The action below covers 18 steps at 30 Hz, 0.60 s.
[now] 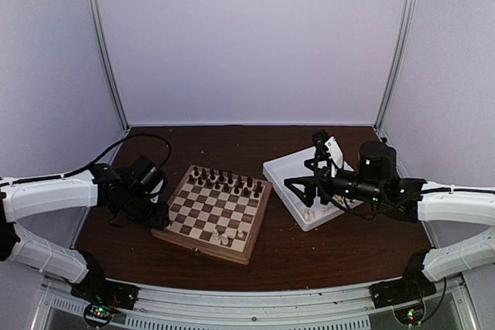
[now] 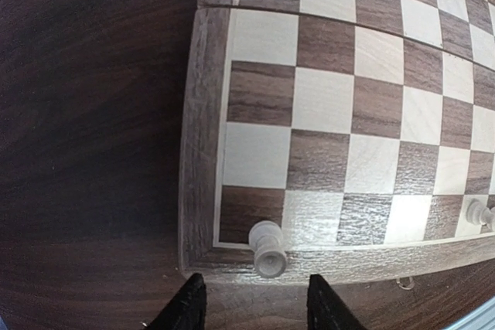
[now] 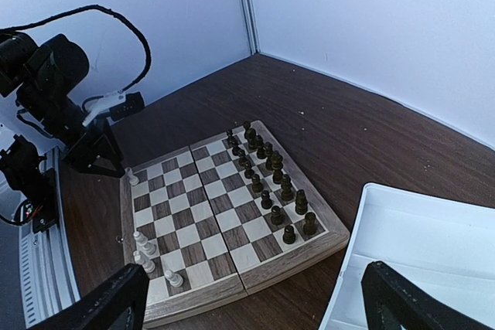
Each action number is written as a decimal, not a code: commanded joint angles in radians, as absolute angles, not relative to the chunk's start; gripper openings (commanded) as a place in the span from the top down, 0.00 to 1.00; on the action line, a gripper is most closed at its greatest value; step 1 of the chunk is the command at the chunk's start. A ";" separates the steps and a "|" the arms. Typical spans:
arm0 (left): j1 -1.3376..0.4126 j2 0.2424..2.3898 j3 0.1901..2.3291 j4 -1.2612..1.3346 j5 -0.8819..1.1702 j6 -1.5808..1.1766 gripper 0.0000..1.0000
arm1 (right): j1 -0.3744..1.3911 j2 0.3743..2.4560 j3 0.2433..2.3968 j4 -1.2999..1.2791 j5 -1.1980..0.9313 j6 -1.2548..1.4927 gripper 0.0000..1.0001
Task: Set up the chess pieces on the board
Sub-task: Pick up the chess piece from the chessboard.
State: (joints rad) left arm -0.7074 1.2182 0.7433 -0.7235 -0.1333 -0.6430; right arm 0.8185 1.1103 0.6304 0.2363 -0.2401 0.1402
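Here: cream rook (image 2: 267,246) upright at board (image 2: 203,152) corner, just beyond left gripper (image 2: 254,290), tips parted; right gripper (image 3: 251,299) spread, far off.

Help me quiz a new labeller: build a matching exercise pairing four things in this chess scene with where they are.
Things: 1 dark pieces; 2 cream rook; 3 white tray; 4 right gripper.
Places: A on the corner of the board nearest the left gripper; B on the table, right of the board; C in two rows along the board's far edge; D above the tray, jaws open.
Pairs: 1-C; 2-A; 3-B; 4-D.
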 commanded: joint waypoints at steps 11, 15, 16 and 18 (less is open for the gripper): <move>-0.686 1.287 0.770 -0.644 -0.081 -0.630 0.75 | 0.813 1.087 0.618 0.253 -0.245 0.149 0.00; -0.684 1.305 0.774 -0.643 -0.084 -0.629 0.76 | 0.813 1.086 0.617 0.253 -0.245 0.149 0.00; -0.684 1.310 0.776 -0.641 -0.085 -0.629 0.76 | 0.813 1.086 0.616 0.253 -0.245 0.149 0.00; -0.684 1.320 0.776 -0.641 -0.087 -0.626 0.76 | 0.813 1.085 0.615 0.252 -0.245 0.150 0.00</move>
